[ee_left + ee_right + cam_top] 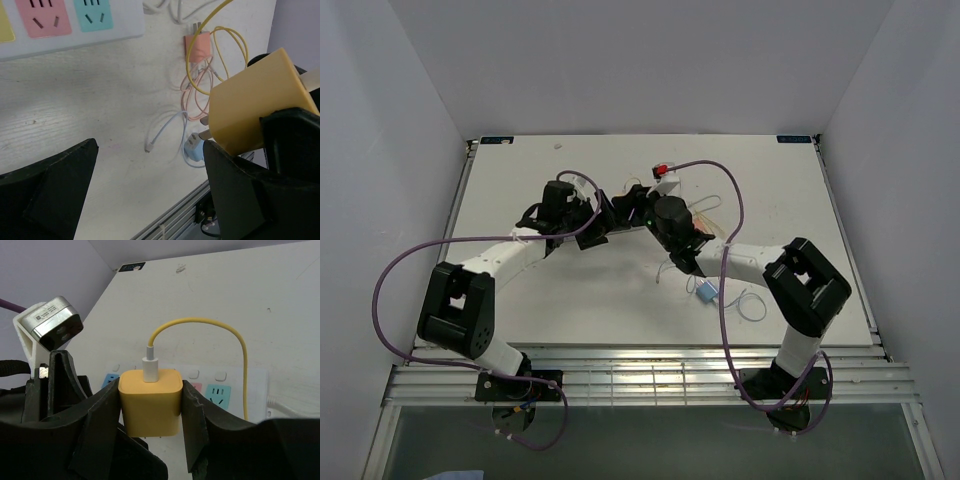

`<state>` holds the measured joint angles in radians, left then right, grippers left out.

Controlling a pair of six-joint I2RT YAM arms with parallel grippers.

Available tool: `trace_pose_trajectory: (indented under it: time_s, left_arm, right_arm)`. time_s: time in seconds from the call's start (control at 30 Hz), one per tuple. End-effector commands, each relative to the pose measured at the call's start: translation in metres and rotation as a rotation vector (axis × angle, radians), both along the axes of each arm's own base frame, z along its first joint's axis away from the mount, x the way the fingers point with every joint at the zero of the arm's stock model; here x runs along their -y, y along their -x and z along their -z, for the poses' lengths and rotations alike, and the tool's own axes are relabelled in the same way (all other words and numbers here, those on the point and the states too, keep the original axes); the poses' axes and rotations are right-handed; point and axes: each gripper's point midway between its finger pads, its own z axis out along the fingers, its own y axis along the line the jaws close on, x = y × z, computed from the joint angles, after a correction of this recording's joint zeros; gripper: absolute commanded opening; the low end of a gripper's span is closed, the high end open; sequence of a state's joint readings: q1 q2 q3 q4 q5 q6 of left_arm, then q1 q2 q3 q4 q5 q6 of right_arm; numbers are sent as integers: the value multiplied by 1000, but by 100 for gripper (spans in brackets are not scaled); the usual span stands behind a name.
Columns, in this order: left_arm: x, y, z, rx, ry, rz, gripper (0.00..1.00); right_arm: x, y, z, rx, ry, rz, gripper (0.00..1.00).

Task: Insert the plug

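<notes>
The plug [150,402] is a yellow charger cube with a white connector and a yellow cable [240,355] in its top. My right gripper [150,410] is shut on its two sides and holds it in the air, near the white power strip [220,385] with coloured sockets. In the left wrist view the plug [255,97] hangs at the right with its prongs bare, away from the strip's pink socket [42,17] and teal socket [92,12]. My left gripper [150,190] stands wide open beside it, holding nothing. Seen from above, both grippers [605,225] [632,213] meet mid-table.
A pink charger [198,47] and a blue charger [192,150] lie on the table with thin looped cables, the blue one [707,292] near the right arm. The table's front rail [175,220] runs well clear of the left gripper. White walls enclose the table [520,190].
</notes>
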<state>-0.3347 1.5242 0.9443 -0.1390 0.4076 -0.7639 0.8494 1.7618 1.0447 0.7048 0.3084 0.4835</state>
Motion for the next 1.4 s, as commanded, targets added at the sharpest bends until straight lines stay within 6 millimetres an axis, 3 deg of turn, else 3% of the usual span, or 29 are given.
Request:
trace_pose_trajectory:
  time_s: [0.0, 0.33, 0.5, 0.63, 0.87, 0.93, 0.97, 1.03, 1.07, 1.1, 1.17, 1.23, 1.37]
  left_arm:
    - [11, -9, -23, 58, 62, 0, 98]
    - [-17, -23, -13, 9, -44, -209, 98]
    - [-16, -22, -28, 42, -26, -201, 98]
    - [-18, -15, -31, 53, -42, -183, 98]
    - [-55, -7, -24, 30, -233, -276, 98]
    - [-73, -4, -14, -1, -311, -332, 98]
    - [-80, -5, -7, -22, -336, -354, 98]
    - [-94, -2, 6, -87, -373, -391, 98]
    - [-108, -7, 9, -110, -378, -422, 98]
    - [-116, -7, 20, -150, -392, -427, 98]
    - [-136, -12, 24, -183, -383, -454, 98]
    - [-148, -16, 26, -190, -372, -487, 98]
    - [-171, -23, 28, -198, -374, -564, 98]
  right_arm:
    - [-6, 17, -42, 18, -147, -53, 12]
    - [3, 42, -53, 0, -189, -105, 15]
    - [5, 50, -51, -12, -189, -129, 8]
    - [8, 33, -52, 39, -115, -63, 8]
    - [22, -14, -22, 86, 112, 147, 8]
    - [21, -22, -22, 134, 144, 165, 8]
    - [21, -28, -11, 137, 171, 186, 8]
    - [17, -40, -16, 181, 179, 216, 8]
    - [14, -46, 2, 175, 215, 231, 8]
    - [12, -52, -4, 196, 219, 244, 8]
    - [6, -60, 10, 208, 265, 249, 8]
    - [1, -67, 5, 229, 271, 262, 8]
    - [-6, -79, 23, 234, 335, 272, 8]
